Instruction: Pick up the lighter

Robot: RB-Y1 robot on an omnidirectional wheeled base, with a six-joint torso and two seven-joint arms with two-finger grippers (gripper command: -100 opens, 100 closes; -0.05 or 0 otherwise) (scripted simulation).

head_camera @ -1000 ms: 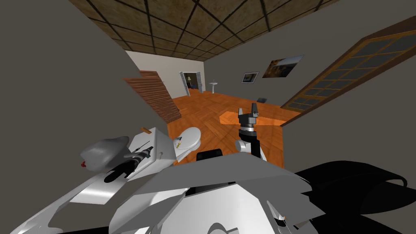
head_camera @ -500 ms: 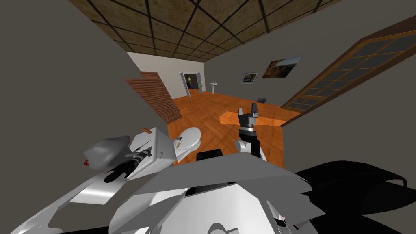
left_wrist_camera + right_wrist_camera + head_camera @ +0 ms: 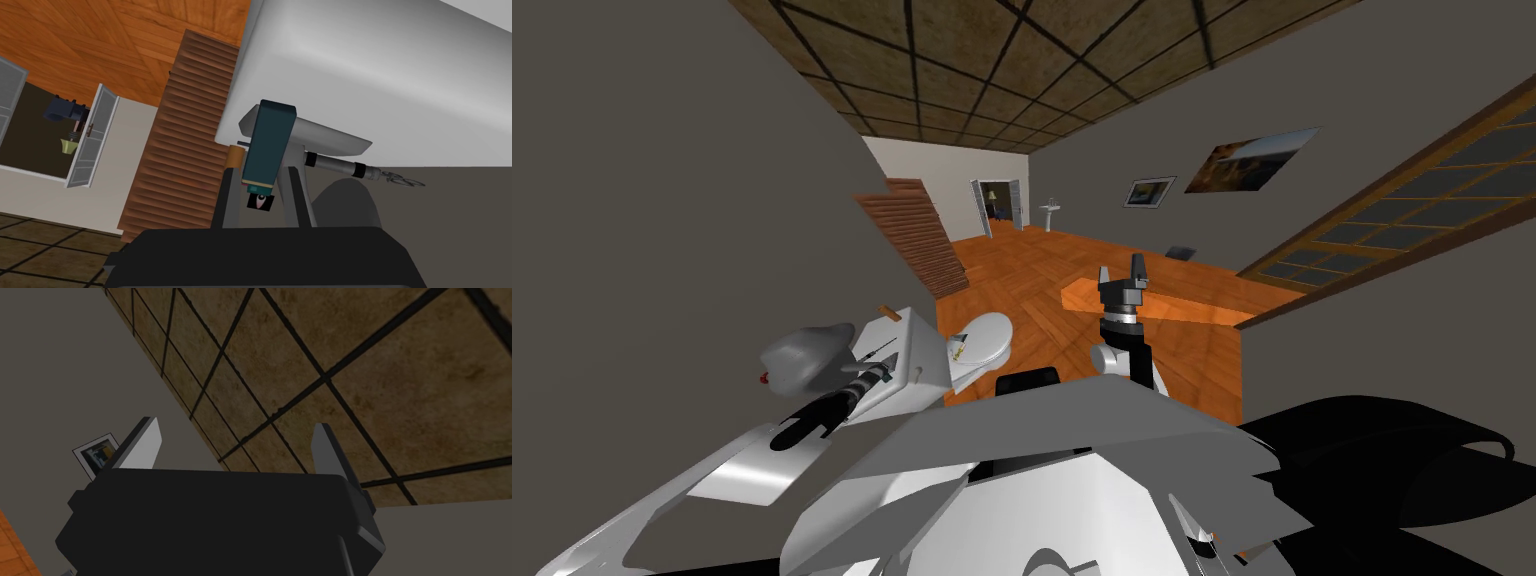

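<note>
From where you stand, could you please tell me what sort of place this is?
Most likely a bathroom corner in a house, open to a larger room. A white toilet with its tank stands just before me, a pedestal sink stands far off, and a framed picture hangs above a wood floor.

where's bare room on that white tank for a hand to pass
Crowded around the left pincer: the lighter sits between its fingers, a brown stub on one side, a grey banded tool on the other. Beyond the lighter the white tank is bare, and so it looks toward the toilet seat.
</note>
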